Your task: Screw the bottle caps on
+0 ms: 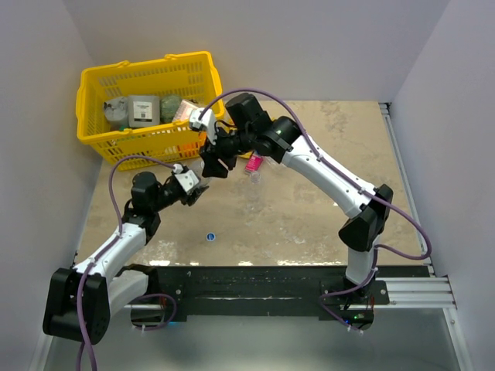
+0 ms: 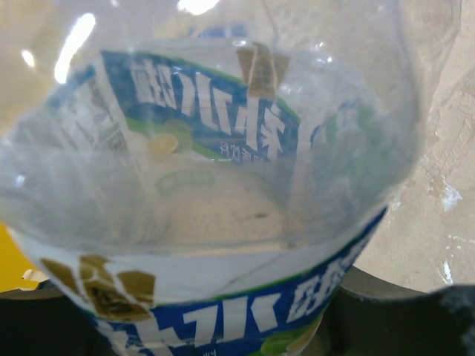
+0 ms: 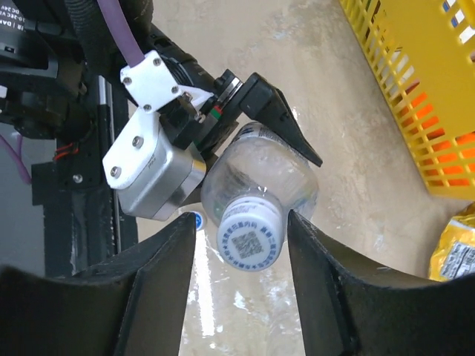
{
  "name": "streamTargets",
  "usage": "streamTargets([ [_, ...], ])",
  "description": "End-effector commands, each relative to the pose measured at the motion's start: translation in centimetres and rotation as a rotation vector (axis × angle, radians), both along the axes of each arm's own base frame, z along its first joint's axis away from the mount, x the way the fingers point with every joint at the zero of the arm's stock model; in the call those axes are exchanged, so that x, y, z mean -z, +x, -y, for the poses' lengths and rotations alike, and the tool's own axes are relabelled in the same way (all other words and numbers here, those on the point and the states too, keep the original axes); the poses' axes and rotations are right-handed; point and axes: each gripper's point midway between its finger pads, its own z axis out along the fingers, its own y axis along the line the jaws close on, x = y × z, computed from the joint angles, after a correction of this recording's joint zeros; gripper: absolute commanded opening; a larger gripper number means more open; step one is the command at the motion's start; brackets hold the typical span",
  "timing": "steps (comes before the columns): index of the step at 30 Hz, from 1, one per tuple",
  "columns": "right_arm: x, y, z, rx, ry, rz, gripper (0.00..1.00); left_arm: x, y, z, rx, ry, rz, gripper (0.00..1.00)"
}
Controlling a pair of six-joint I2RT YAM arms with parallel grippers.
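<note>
Clamping the bottle (image 3: pixel 261 174) by its body, my left gripper (image 1: pixel 198 188) holds it left of centre, just nearer than the yellow basket (image 1: pixel 147 77). My right gripper (image 3: pixel 242 245) sits part-open astride its whitish cap (image 3: pixel 249 234), with one finger against it and a gap beside the other. Up close, the bottle hides most of my left fingers. A blue cap (image 1: pixel 209 236) lies on the table nearer the bases.

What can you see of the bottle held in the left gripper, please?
The bottle is clear, thin plastic with a blue, white and green label bearing white characters. A whitish cap printed with a square code sits on its neck. The left gripper clamps its body, holding it tilted above the table, cap toward the right gripper, whose fingers flank the cap with a gap on one side.
</note>
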Motion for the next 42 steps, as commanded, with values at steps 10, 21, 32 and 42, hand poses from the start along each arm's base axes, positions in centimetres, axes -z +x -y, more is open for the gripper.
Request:
streamTargets([
  [10, -2.7, 1.0, -1.6, 0.077, 0.107, -0.020, 0.41, -3.0, -0.1, 0.6, 0.003, -0.111, 0.030, 0.00],
  [21, -3.6, 1.4, -3.0, 0.055, 0.154, -0.020, 0.10, -3.1, -0.1, 1.1, 0.024, -0.132, 0.010, 0.00],
  [32, -4.2, 5.9, -1.2, 0.148, 0.108, 0.133, 0.00, 1.2, 0.2, -0.6, -0.066, -0.024, -0.121, 1.00],
  [42, -6.5, 12.7, 7.1, 0.356, 0.086, 0.213, 0.00, 2.3, 0.6, -4.8, -0.265, 0.105, -0.111, 1.00],
])
